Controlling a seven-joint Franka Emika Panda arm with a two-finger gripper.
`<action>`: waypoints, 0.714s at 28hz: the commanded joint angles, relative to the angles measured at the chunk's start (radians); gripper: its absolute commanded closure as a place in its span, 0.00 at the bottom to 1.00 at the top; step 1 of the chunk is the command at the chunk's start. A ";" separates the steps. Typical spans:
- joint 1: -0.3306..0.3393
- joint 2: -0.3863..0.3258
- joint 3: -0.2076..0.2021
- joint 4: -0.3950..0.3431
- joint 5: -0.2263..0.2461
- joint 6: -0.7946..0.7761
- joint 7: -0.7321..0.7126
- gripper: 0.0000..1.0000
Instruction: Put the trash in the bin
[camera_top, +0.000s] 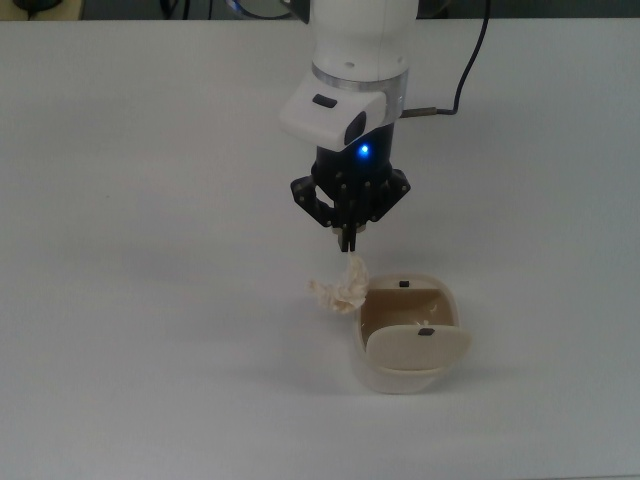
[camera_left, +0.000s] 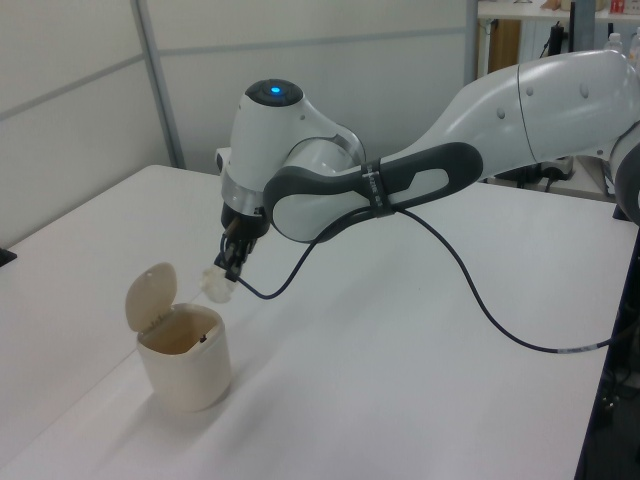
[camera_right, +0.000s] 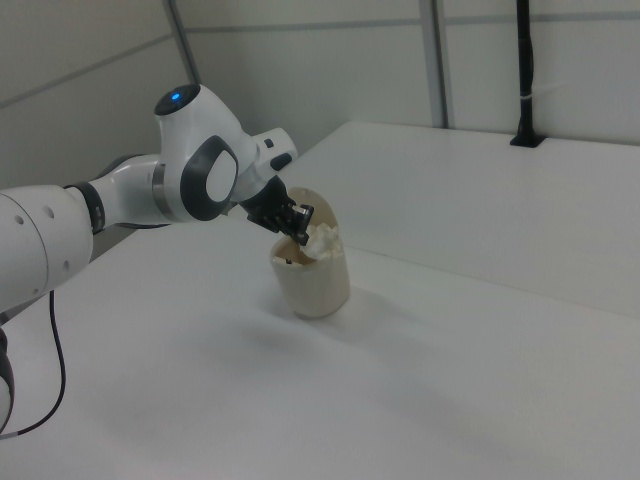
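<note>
Tool angled downward, pinched shut on trash beside the bin rim.

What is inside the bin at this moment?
The bin shows only its tan inner wall; its flap lid hides part. The trash hangs outside, in the gripper.
</note>
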 joint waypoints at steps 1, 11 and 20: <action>0.000 0.017 0.014 -0.018 0.018 0.110 -0.005 1.00; 0.020 0.033 0.039 -0.029 0.031 0.147 0.018 0.00; 0.021 0.022 0.023 -0.014 0.029 -0.023 0.012 0.00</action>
